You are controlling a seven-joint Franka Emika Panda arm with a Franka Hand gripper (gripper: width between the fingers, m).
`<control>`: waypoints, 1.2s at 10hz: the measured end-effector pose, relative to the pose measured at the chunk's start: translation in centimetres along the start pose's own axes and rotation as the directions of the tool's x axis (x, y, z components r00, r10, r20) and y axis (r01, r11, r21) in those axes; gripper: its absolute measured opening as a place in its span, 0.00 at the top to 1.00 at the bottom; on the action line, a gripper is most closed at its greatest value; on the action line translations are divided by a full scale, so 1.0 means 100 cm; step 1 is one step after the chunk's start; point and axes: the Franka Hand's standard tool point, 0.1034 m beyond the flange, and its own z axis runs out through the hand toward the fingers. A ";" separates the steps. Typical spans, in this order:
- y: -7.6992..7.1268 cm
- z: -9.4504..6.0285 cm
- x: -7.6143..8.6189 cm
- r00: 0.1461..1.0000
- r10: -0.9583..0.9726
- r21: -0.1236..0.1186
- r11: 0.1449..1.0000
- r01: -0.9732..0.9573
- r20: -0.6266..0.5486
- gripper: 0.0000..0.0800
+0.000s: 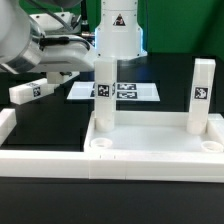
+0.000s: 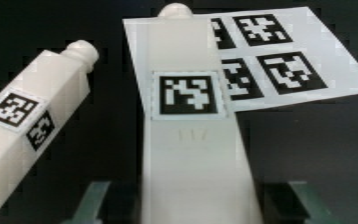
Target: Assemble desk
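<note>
Desk top (image 1: pixel 150 158): shallow white plastic tray, matte, with round corner sockets. It lies in front of the marker board (image 1: pixel 128 90), and only the exterior view shows it. First upright leg (image 1: pixel 105 95) overlaps the board's left half; second upright leg (image 1: pixel 200 95) stands off its right. All are square bars with tags.

Wrist view only: gripper (image 2: pixel 190 200) jaws clamped on held leg (image 2: pixel 190 120), rounded peg over the board's corner. Loose leg (image 2: pixel 43 100) lies clear of the board.

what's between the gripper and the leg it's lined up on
Nothing visible: the leg sits right between the fingers of the gripper. The second leg lies beside it, apart.
</note>
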 end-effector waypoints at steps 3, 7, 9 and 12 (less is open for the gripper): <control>-0.006 -0.015 -0.007 1.000 -0.009 0.001 1.000 0.009 0.006 0.64; -0.007 -0.040 -0.007 0.999 0.002 -0.007 1.000 -0.002 -0.050 0.64; -0.006 -0.047 0.002 0.992 -0.003 -0.019 1.000 0.001 -0.127 0.64; -0.010 -0.065 -0.003 0.961 -0.015 -0.022 1.000 0.009 -0.275 0.64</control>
